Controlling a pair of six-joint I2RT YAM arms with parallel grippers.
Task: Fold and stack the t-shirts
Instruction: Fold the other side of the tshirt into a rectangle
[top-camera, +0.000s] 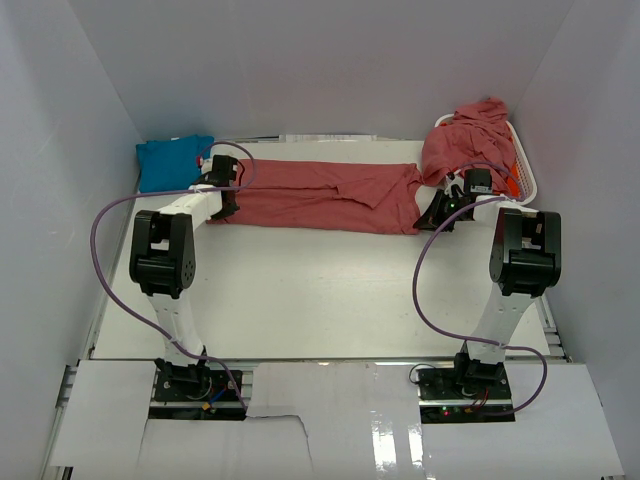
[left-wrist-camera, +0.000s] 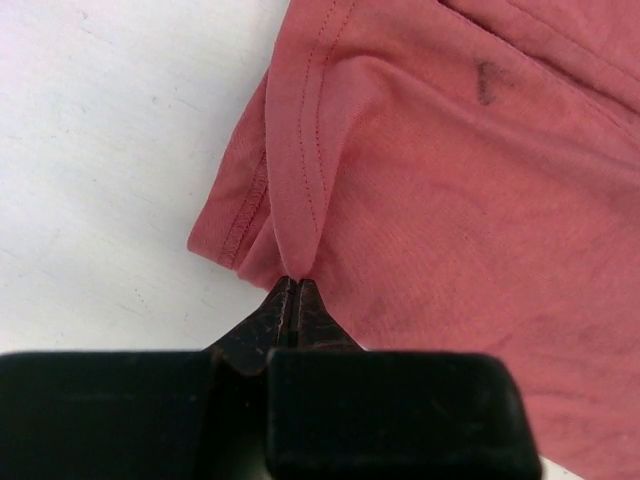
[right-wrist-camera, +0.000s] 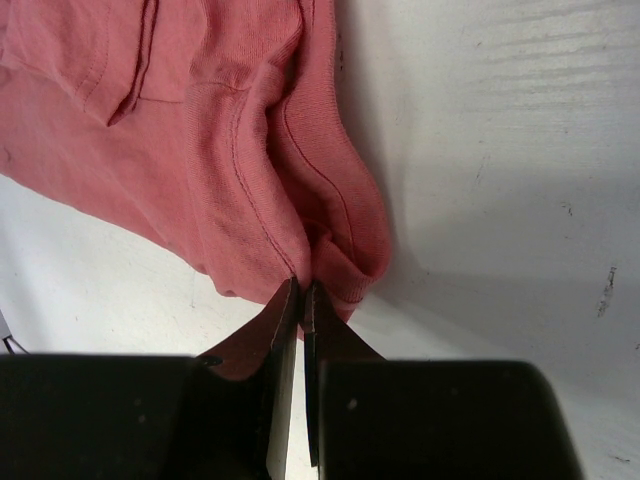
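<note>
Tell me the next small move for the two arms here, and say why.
Probably pull the left gripper a little outward to the left, low over the table, while the right gripper holds still. The left gripper is shut on one end of the rose-red shirt and the right gripper on the other, with it lying spread out on the table between them, so both grips look set for a small pull.

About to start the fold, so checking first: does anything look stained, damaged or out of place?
One thing: the dusty rose-red cotton t-shirt stretched between the left gripper and right gripper carries a small dark smudge near the left pinch, seen from the left wrist; it looks like a stain. Nothing else stands out.
</note>
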